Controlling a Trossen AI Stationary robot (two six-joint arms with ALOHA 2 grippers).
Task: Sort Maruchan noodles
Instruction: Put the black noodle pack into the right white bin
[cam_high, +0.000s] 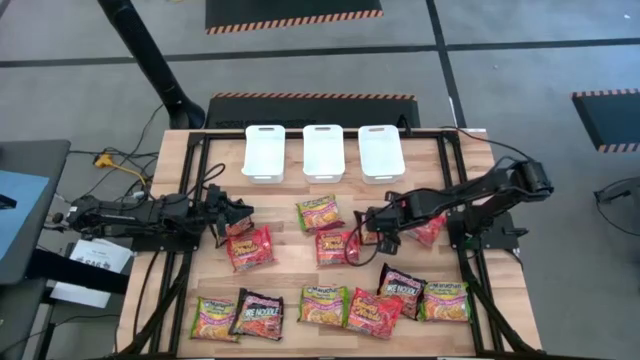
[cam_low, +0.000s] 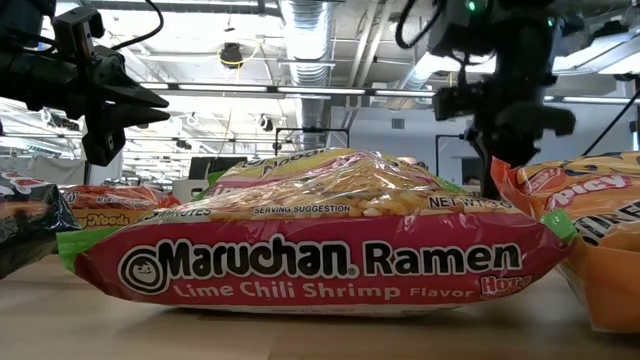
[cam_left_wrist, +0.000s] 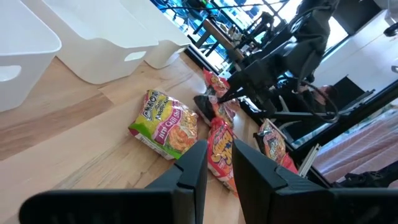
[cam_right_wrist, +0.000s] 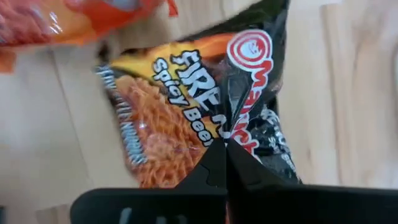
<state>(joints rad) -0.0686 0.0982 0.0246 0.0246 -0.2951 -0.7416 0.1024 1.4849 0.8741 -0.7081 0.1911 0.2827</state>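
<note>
Noodles lie scattered over the wooden table (cam_high: 290, 285): a front row of six packets, among them a green one (cam_high: 216, 318) at the left end and a black one (cam_high: 258, 314) beside it, and a looser group in the middle with a red packet (cam_high: 250, 247) on the left and a green-yellow one (cam_high: 318, 213) near the centre. Three white bins (cam_high: 323, 152) stand side by side at the far edge, apart from every packet.

The right gripper (cam_high: 378, 238) is low over the middle of the table, its fingers (cam_right_wrist: 217, 168) pinched together on the crinkled wrapper of a black Fire Spicy Beef packet (cam_right_wrist: 186, 118), which lies on the wood next to an orange packet (cam_right_wrist: 68, 22). In the high view this black packet is mostly hidden under the arm, between two red packets.

The left gripper (cam_high: 238, 213) hangs above the table's left part, just beyond the red packet, its fingers (cam_left_wrist: 193, 168) a narrow gap apart with nothing between them.

The low view is filled by a Lime Chili Shrimp packet (cam_low: 320, 240) lying flat at the front edge.
</note>
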